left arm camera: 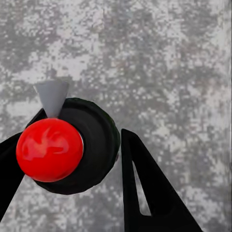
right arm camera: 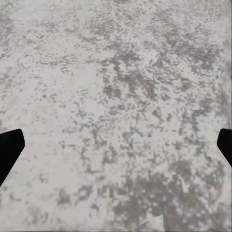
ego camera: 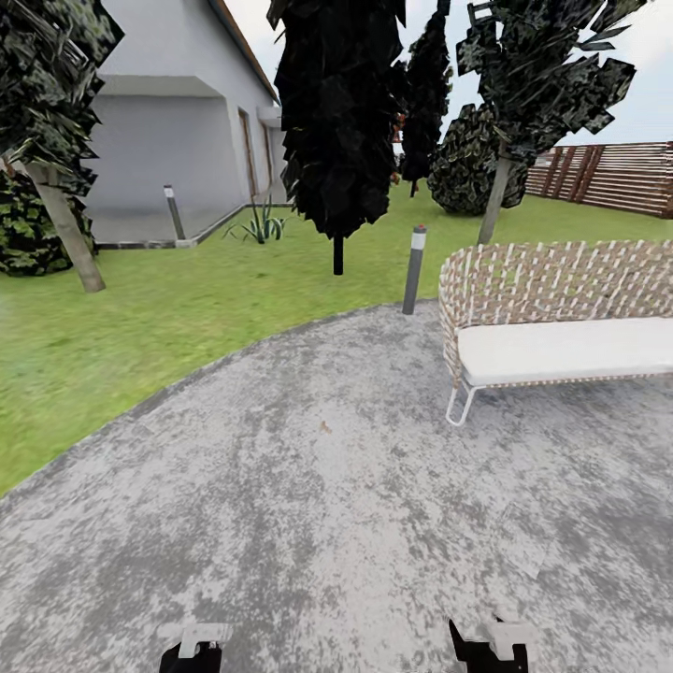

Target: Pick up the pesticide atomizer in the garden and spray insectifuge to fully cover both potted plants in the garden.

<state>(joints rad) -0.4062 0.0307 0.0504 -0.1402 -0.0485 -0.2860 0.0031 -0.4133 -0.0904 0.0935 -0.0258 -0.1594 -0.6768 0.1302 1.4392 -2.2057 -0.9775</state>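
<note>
progress: atomizer picked up, spraying not yet started, no potted plants in sight
left pincer (left arm camera: 72, 164): closed on pesticide atomizer (left arm camera: 67, 147), red ball top, grey nozzle, dark body
right pincer (right arm camera: 116, 145): wide open, empty
ground: grey stone patio (ego camera: 327, 523), lawn (ego camera: 140, 308) far left
surroundings: wicker bench (ego camera: 561, 318) right, house (ego camera: 178, 131) far, fence (ego camera: 608, 173) far right

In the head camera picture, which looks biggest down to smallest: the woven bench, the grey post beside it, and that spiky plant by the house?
As they look in the head view:
1. Woven bench, largest by far.
2. Grey post.
3. Spiky plant, smallest.

The plant stands farther away, so its true size against the post is unsure.
</note>
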